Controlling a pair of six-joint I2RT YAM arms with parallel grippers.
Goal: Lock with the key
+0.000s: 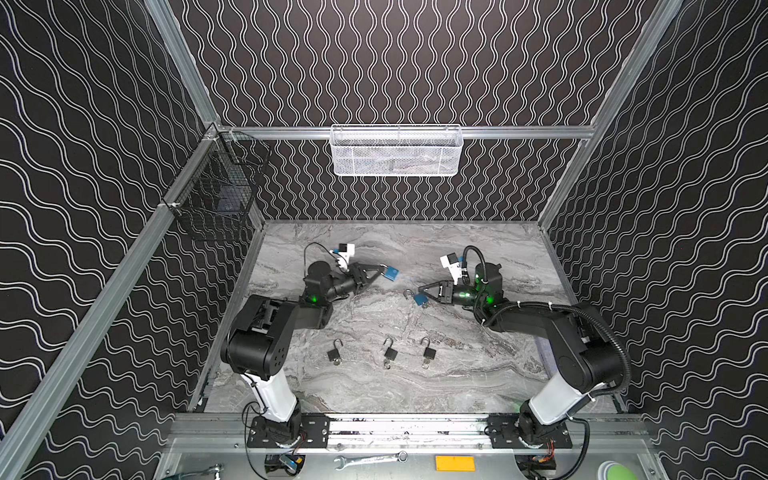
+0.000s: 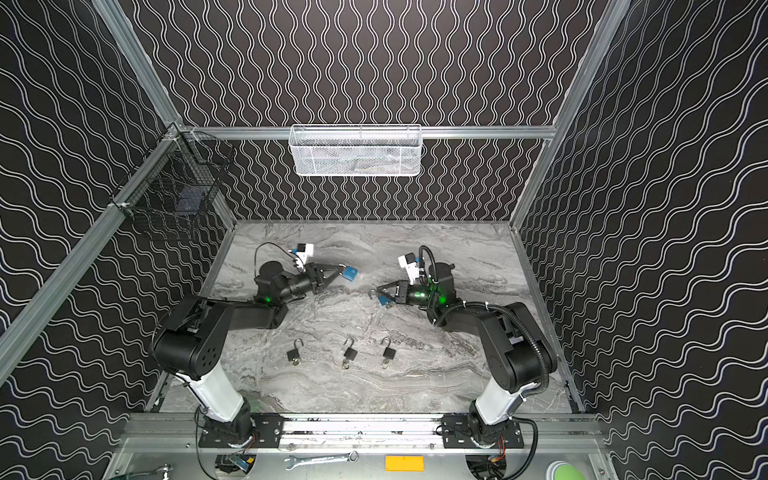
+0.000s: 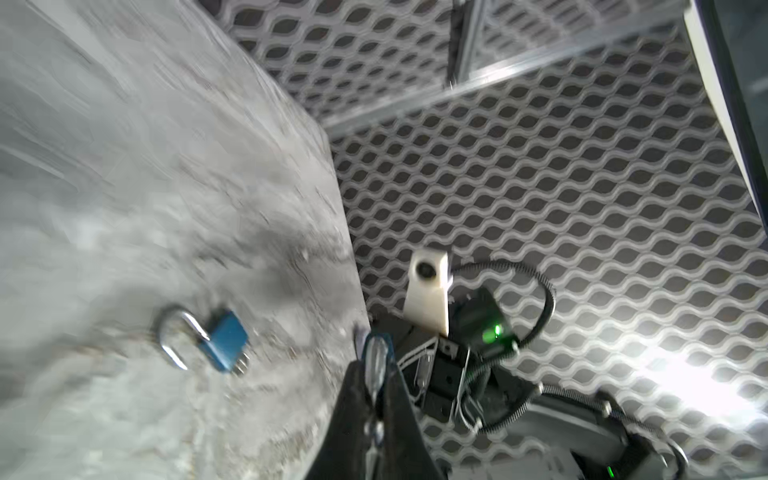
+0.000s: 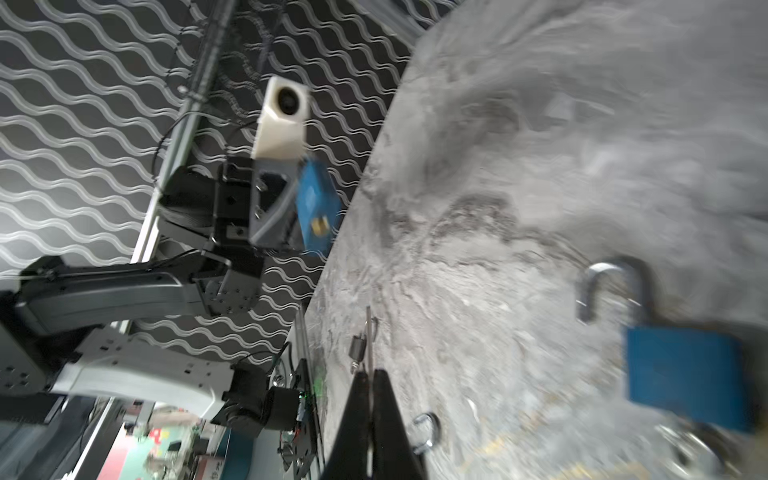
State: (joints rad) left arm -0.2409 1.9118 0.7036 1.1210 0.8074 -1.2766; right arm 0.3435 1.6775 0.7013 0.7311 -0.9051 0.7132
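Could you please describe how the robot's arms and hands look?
The left arm and right arm are black with a white lower segment. A ribbed black hose runs along the right one; a thin black wire loops at the left wrist. Each wrist carries a white camera block and a green light. The left hand and right hand are black triangles tapering to narrow tips.

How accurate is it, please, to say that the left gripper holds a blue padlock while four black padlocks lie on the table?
Not quite: only three black padlocks lie on the table, not four, in a row nearest the arm bases in both top views. The rest stands: the left gripper does hold a blue padlock.
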